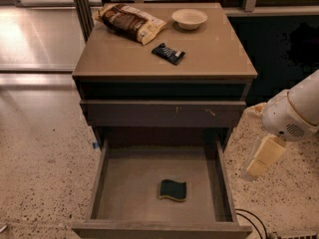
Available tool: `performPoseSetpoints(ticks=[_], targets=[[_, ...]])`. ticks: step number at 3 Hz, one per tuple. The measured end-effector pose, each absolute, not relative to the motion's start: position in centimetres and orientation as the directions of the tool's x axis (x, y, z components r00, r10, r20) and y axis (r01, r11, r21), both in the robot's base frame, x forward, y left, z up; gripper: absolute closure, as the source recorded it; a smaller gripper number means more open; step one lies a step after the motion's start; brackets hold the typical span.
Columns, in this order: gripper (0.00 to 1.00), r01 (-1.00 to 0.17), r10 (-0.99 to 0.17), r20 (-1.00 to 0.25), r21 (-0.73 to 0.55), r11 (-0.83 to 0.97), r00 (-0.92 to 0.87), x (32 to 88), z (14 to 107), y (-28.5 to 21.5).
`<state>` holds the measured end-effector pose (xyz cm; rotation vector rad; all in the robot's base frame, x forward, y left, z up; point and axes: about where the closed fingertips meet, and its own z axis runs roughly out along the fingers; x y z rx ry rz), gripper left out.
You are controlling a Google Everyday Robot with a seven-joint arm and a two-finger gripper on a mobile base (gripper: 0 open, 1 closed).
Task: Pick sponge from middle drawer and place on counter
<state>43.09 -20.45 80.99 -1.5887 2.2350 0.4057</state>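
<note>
The sponge, dark green on top with a yellow layer beneath, lies flat on the floor of the open middle drawer, near its front and a little right of centre. The drawer is pulled far out below a closed drawer front with pale scratch marks. The counter is the tan top of the cabinet. My gripper hangs off the white arm to the right of the drawer, outside its right wall, above the floor and well apart from the sponge.
On the counter lie a dark glossy snack packet, a chip bag at the back left and a pale bowl at the back. A black cable lies on the speckled floor at the drawer's right front corner.
</note>
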Motion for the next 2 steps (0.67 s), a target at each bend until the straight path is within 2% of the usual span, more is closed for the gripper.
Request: performPoseSetpoints(ticks=[2], targets=[[0.0,-0.923,-0.797,-0.481,0.072,0.379,-0.365,41.7,74.9,-17.7]])
